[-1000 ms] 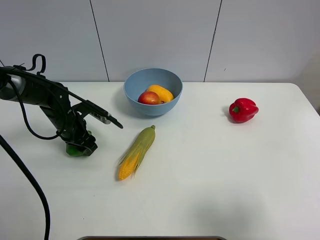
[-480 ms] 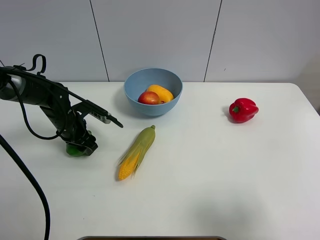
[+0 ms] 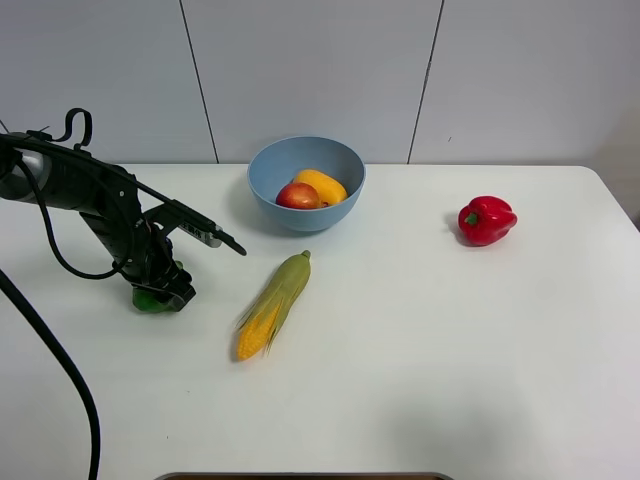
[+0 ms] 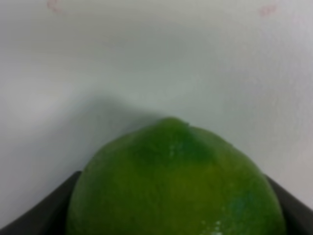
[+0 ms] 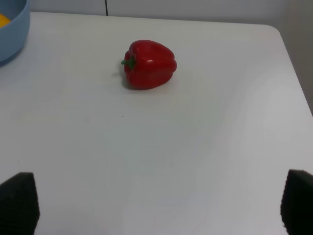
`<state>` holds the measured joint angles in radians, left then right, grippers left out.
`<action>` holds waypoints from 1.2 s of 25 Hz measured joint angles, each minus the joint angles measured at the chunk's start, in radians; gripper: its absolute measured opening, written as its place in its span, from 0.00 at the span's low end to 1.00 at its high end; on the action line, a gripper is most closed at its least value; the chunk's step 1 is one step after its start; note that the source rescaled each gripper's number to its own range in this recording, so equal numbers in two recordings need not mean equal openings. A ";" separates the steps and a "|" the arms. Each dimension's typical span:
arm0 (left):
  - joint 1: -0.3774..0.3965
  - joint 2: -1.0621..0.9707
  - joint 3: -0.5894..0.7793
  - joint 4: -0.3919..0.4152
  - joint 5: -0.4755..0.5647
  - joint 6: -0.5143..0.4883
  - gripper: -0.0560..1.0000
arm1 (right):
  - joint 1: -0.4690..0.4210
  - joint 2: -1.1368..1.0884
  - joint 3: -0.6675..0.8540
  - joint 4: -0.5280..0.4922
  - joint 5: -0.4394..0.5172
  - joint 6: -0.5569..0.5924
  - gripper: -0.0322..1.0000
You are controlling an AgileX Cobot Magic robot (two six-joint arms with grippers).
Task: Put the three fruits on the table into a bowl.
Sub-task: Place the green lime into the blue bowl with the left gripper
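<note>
A partly husked yellow corn cob [image 3: 274, 303] lay slantwise at mid-scene, well apart from a glossy red bell pepper [image 3: 487, 220] with a green stem, which sat off to the right.

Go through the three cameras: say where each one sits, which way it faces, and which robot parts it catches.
Exterior high: mounted above, facing the table and back wall; shows the left arm over the lime.
Left wrist: on the left arm, close on the lime, dark fingers flanking it.
Right wrist: well above the table, facing the bell pepper; fingertips show.
Shared: the bowl and pepper appear in the exterior and right wrist views.
</note>
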<state>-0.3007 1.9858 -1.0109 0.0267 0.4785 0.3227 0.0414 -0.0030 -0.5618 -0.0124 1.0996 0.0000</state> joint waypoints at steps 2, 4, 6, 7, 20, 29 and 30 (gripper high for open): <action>0.000 0.000 0.000 0.000 0.000 0.000 0.07 | 0.000 0.000 0.000 0.000 0.000 0.000 1.00; 0.000 0.000 0.000 0.000 0.000 0.000 0.07 | 0.000 0.000 0.000 0.000 0.000 0.000 1.00; 0.000 0.000 0.000 0.000 0.000 0.000 0.07 | 0.000 0.000 0.000 0.000 0.000 0.000 1.00; 0.000 0.000 0.000 0.000 0.000 0.000 0.07 | 0.000 0.000 0.000 0.000 0.000 0.000 1.00; 0.000 -0.055 0.001 0.001 0.024 0.000 0.07 | 0.000 0.000 0.000 0.000 0.000 0.000 1.00; 0.000 -0.185 0.001 -0.003 0.050 0.000 0.07 | 0.000 0.000 0.000 0.000 0.000 0.000 1.00; 0.000 -0.205 0.001 -0.003 0.050 0.000 0.07 | 0.000 0.000 0.000 0.000 0.000 0.000 1.00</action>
<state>-0.3007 1.7806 -1.0101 0.0238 0.5285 0.3227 0.0414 -0.0030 -0.5618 -0.0124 1.0996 0.0000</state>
